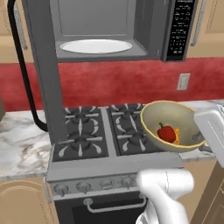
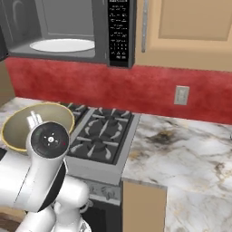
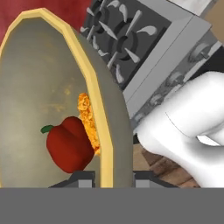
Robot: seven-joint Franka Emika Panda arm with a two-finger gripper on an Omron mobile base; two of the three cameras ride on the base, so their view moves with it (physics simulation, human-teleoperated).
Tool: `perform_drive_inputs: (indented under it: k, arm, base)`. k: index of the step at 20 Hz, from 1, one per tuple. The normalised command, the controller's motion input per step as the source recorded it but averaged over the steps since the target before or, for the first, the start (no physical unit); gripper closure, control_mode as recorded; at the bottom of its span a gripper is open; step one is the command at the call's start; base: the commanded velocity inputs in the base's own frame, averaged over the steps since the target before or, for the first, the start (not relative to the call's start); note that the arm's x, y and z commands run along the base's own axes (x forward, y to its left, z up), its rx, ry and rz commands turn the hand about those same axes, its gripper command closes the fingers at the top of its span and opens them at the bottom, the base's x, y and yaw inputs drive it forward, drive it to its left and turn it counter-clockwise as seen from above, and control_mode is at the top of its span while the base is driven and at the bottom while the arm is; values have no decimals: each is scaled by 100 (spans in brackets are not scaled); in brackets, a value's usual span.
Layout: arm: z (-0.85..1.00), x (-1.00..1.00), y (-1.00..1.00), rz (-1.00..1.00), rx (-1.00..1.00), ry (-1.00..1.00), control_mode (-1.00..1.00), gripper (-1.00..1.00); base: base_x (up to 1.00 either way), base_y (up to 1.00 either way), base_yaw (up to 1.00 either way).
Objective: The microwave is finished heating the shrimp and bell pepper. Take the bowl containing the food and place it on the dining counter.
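The beige bowl [image 1: 168, 114] hangs tilted over the right side of the stove, its cream inside facing the left base camera. The red bell pepper [image 1: 166, 133] and the orange shrimp [image 1: 176, 135] lie against its lower wall. My gripper [image 1: 197, 137] is shut on the bowl's right rim. In the hand view the yellowish bowl rim [image 3: 92, 83] runs between the fingertips [image 3: 82, 179], with the pepper [image 3: 68, 146] and the shrimp [image 3: 86, 117] inside. The microwave [image 1: 105, 26] above stands open, its white turntable [image 1: 95, 46] bare. The dining counter is out of view.
The microwave door [image 1: 41, 65] swings out to the left over the stove's left edge. A gas stove [image 1: 94, 129] with black grates sits below the bowl. Marble worktops flank it [image 2: 181, 149]. A red backsplash carries an outlet [image 1: 183, 81]. My own arm [image 2: 45, 167] hides part of the bowl [image 2: 18, 129].
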Motion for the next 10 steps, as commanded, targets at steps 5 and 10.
perform_drive_inputs:
  k: [5, 10]
  arm:
    - [0, 0, 0, 0, 0, 0, 100, 100]
    - [0, 0, 0, 0, 0, 0, 100, 100]
  base:
    - [-59, -1, 56]
    - [-50, 0, 71]
